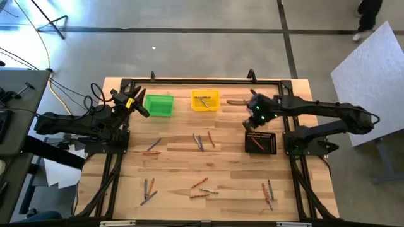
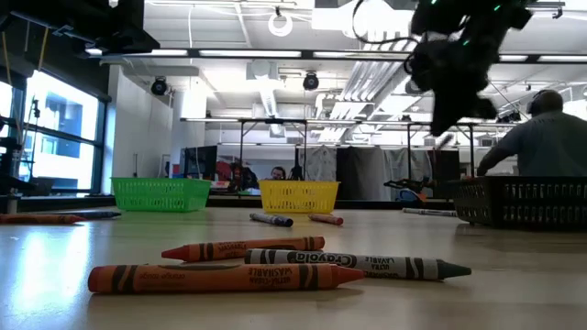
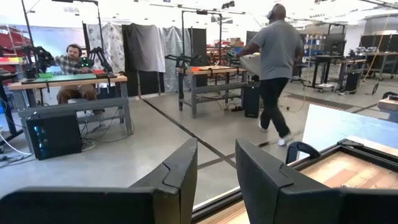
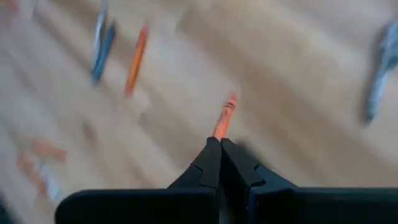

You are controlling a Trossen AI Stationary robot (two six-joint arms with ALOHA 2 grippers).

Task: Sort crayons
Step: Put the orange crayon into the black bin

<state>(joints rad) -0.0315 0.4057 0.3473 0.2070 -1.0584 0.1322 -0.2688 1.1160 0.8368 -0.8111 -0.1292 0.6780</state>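
On wood-plank table [image 1: 170,167]: thin waxy crayons [image 1: 199,142] scattered.

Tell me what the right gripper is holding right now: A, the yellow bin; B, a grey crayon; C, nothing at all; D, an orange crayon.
D: in the right wrist view the right gripper has its fingers shut on an orange crayon that sticks out past their tips.

The tabletop [image 1: 177,164] is light wood with a plank pattern. On it lie orange-red and grey crayons [image 1: 201,141]. Beside the yellow bin [image 1: 205,100] stand a green bin [image 1: 158,104] and a black bin [image 1: 261,142]. The right end effector [image 4: 220,142] is black and pinches an orange crayon [image 4: 225,116].
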